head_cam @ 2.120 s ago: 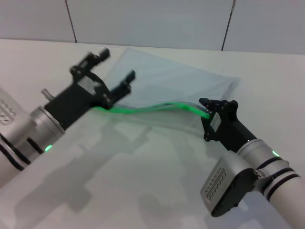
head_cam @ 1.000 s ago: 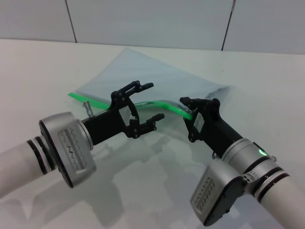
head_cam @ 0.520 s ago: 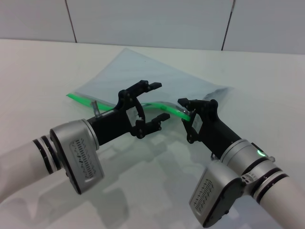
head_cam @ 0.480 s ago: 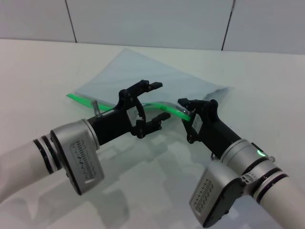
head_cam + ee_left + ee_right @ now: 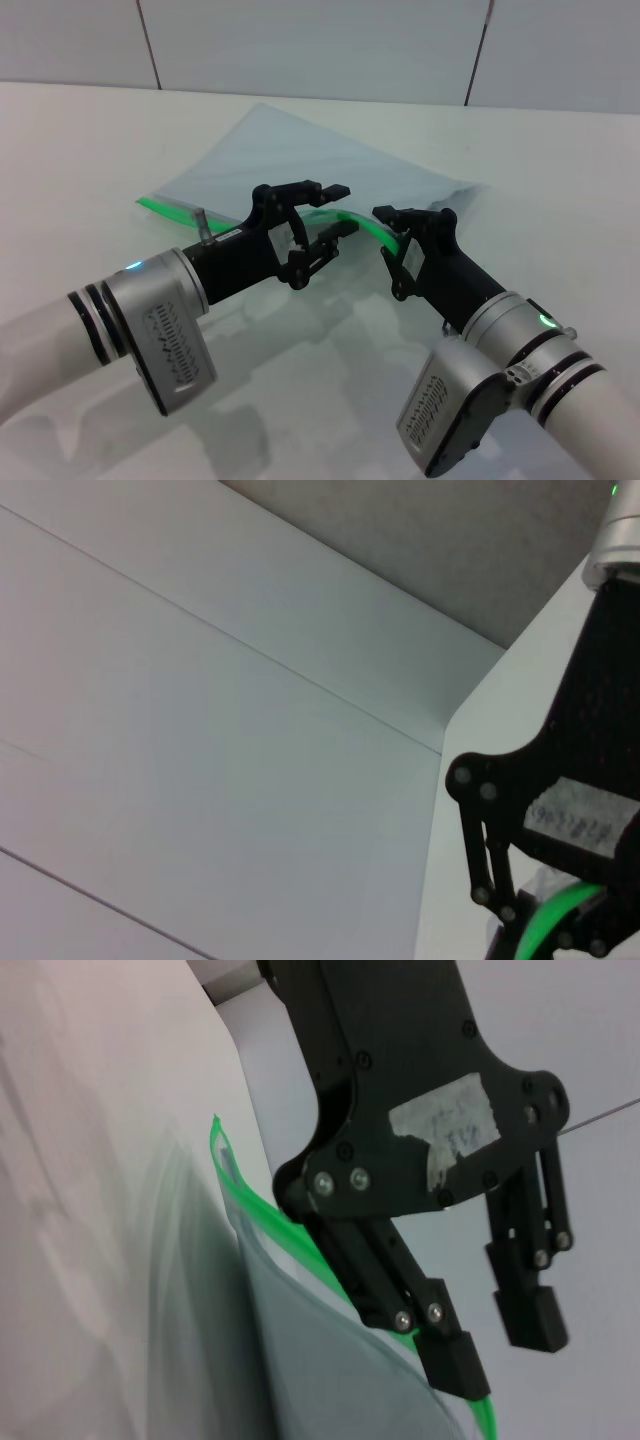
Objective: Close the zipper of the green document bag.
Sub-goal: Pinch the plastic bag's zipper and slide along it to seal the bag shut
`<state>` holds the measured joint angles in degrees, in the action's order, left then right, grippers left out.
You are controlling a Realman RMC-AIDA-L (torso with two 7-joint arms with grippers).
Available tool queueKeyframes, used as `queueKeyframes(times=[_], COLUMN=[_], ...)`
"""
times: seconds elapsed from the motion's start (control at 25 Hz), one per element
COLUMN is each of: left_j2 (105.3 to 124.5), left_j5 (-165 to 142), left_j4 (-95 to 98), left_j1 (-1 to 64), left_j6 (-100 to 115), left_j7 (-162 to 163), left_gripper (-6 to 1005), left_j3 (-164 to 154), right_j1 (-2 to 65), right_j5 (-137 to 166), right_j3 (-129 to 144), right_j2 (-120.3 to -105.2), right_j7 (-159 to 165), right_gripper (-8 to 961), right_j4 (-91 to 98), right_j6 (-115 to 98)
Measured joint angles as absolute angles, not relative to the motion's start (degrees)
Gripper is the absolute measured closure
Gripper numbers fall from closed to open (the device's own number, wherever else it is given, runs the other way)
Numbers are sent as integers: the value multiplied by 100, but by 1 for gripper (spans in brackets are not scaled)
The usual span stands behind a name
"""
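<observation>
The green document bag [image 5: 300, 160] lies flat on the white table, a pale translucent pouch. Its bright green zipper [image 5: 175, 210] runs along the near edge and arches up off the table toward the right. My left gripper [image 5: 342, 208] is open, its two fingers straddling the raised strip mid-way. My right gripper [image 5: 392, 230] is shut on the zipper's right end, holding it lifted. The right wrist view shows the left gripper [image 5: 495, 1345] with its fingers apart beside the zipper [image 5: 265, 1215] and the bag [image 5: 330, 1360]. The slider tab cannot be made out.
The white table [image 5: 110, 130] extends on all sides of the bag. A pale panelled wall [image 5: 300, 40] rises behind its far edge. Both forearms cross the near half of the table.
My left gripper has slid right along the zipper toward the right gripper, and its fingers have narrowed slightly. The right gripper has held its place on the zipper's end.
</observation>
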<state>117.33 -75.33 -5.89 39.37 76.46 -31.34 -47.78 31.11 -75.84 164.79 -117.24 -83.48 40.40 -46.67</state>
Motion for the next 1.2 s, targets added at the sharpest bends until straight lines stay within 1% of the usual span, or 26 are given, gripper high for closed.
queueKeyframes(times=[0.32,1.2], left_j2=[11724,11713], left_j5=[-7533,-7669], left_j4=[-589,-589], left_j1=[3937,3947], left_j6=[7610,7435], left_j7=[-3137,-3086], left_gripper=[661,661], left_j3=[-4781,-4790], right_j1=[3117,3165], right_j5=[-7580,-7312], right_j3=[16479,16479], right_j2=[-11724,-11734], right_j7=[-8350,-8308], right_gripper=[905,905], right_j4=[4042,4043], right_j6=[-4671,-4707])
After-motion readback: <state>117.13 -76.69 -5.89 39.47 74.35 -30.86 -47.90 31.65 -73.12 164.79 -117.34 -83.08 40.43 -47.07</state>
